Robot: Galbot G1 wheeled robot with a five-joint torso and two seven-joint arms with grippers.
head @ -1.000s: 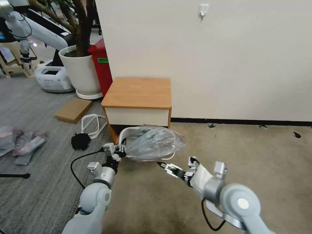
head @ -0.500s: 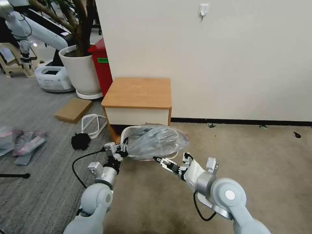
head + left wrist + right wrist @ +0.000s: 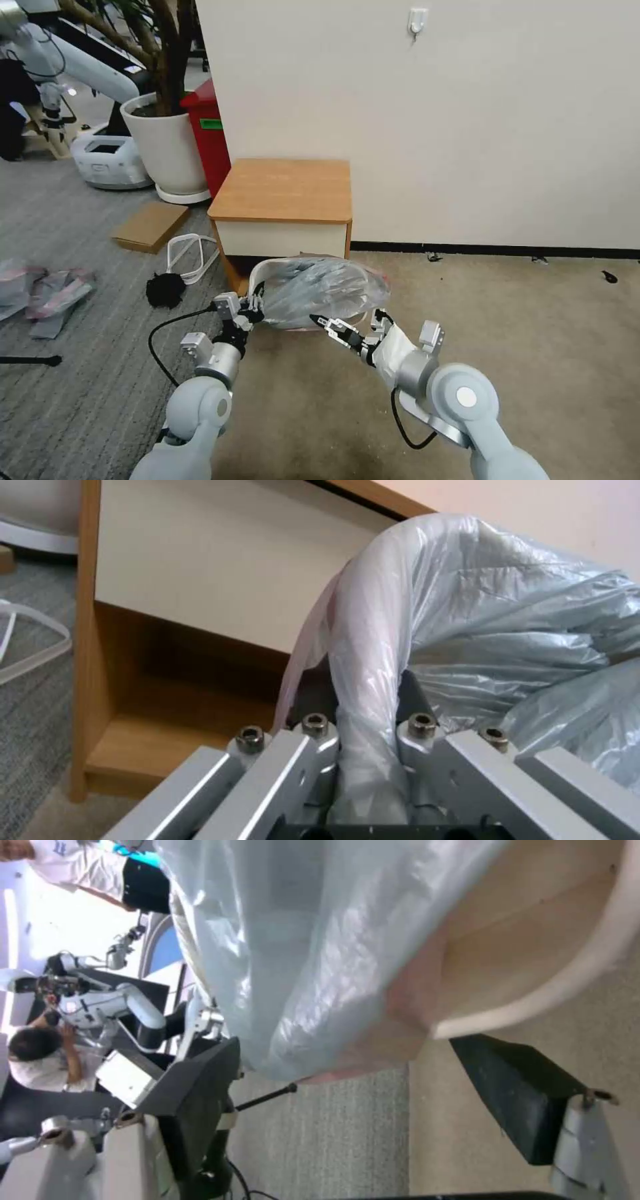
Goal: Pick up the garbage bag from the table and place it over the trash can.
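The garbage bag (image 3: 327, 288), crinkly grey plastic with a pinkish rim, lies bunched over the cream trash can (image 3: 255, 272), which stands on the floor in front of the table (image 3: 283, 190). My left gripper (image 3: 252, 311) is shut on the bag's twisted left edge. The left wrist view shows that edge (image 3: 370, 690) pinched in the left gripper (image 3: 363, 725). My right gripper (image 3: 325, 325) is open at the bag's near lower edge. In the right wrist view the bag's pink hem (image 3: 347, 1060) hangs between the open fingers (image 3: 527, 1100), beside the can's rolled rim (image 3: 567, 980).
A white plant pot (image 3: 167, 143) and a red bin (image 3: 210, 133) stand left of the table. Cardboard (image 3: 150, 225), a white loop frame (image 3: 190, 253), a black lump (image 3: 165, 290) and a heap of flat bags (image 3: 47, 290) lie on the left floor. Beige carpet to the right is open.
My right gripper has moved forward and left, up to the bag's near edge. The bag has spread slightly rightward. The left gripper keeps its hold in place.
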